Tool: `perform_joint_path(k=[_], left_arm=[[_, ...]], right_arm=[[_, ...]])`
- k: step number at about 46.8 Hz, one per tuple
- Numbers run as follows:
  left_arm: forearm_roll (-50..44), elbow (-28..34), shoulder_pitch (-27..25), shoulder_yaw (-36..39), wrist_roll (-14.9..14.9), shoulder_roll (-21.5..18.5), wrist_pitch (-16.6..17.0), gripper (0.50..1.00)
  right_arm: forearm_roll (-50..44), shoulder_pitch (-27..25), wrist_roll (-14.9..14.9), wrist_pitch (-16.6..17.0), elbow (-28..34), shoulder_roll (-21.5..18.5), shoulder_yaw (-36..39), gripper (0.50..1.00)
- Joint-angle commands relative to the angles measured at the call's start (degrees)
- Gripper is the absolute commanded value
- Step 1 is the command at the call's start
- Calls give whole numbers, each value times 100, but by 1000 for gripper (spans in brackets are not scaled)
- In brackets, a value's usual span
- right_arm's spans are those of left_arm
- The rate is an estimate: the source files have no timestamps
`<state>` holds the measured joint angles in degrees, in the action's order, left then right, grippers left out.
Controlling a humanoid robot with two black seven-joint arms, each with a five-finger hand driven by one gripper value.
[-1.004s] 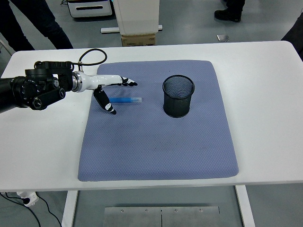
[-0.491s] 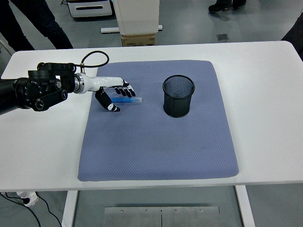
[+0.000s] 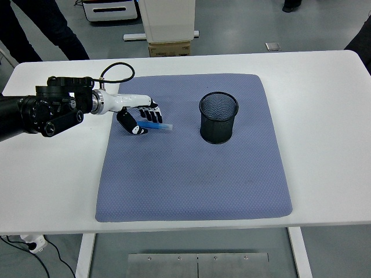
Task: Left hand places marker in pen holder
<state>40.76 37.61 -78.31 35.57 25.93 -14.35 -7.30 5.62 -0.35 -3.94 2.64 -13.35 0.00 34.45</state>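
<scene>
Left hand (image 3: 141,117) is curled over the blue marker (image 3: 157,125) on the grey mat (image 3: 191,174), left of the mesh holder (image 3: 218,118). That shallow fingertip grip could let it roll out on the lift.

The marker (image 3: 157,125) is blue and slim, and it lies almost flat on the grey-blue mat (image 3: 191,174), at the mat's far left part. Its long axis runs left to right, with a small tilt, so the right end is a little nearer to me. My left hand (image 3: 139,114) covers its left end, my fingers (image 3: 152,117) curl down over it and my thumb is on its near side. Only the right part of the marker shows. The pen holder (image 3: 218,118) is a black mesh cup, round and upright, with an open top. It stands on the same mat, to the right of the marker and clearly apart from it.
</scene>
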Motion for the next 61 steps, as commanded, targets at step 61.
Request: perform_joint_path(k=[61], left_arm=[[73, -70, 53, -50, 88, 20, 36, 500]], right_arm=[[0, 0, -2, 0, -1, 0, 0, 1000]])
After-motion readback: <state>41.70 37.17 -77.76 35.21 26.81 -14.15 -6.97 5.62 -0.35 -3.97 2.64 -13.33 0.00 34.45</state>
